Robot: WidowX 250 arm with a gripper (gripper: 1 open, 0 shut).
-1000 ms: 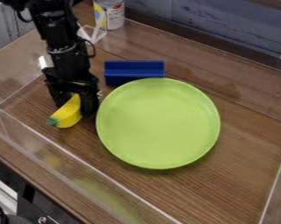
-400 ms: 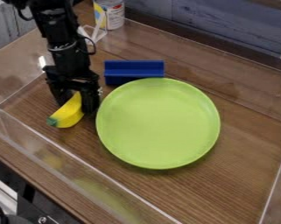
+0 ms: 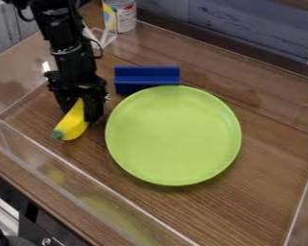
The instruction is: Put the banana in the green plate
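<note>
The gripper (image 3: 77,106) points straight down over the banana (image 3: 72,124), which lies on the wooden table (image 3: 265,91) just off the green plate (image 3: 175,135) at about its nine o'clock. The banana runs from roughly one o'clock down to seven o'clock, and only its lower half shows clear of the fingers; the upper end sits between them. The jaws look drawn in against the fruit's sides, but whether they grip it firmly cannot be told from this angle.

The step in hand looks like taking hold of the banana. To do it well, the fingers should press across the narrow width of the fruit, not along its curve, and near its middle so that it does not swing once off the table. The squeeze should finish before any lift begins; a smooth plastic toy slips easily from a half-made grip.

After that comes a straight lift, high enough to clear the plate's raised rim, then a short carry toward three o'clock to the plate's middle. The blue block (image 3: 146,77) at the plate's eleven o'clock lies off that path and should stay untouched.
</note>
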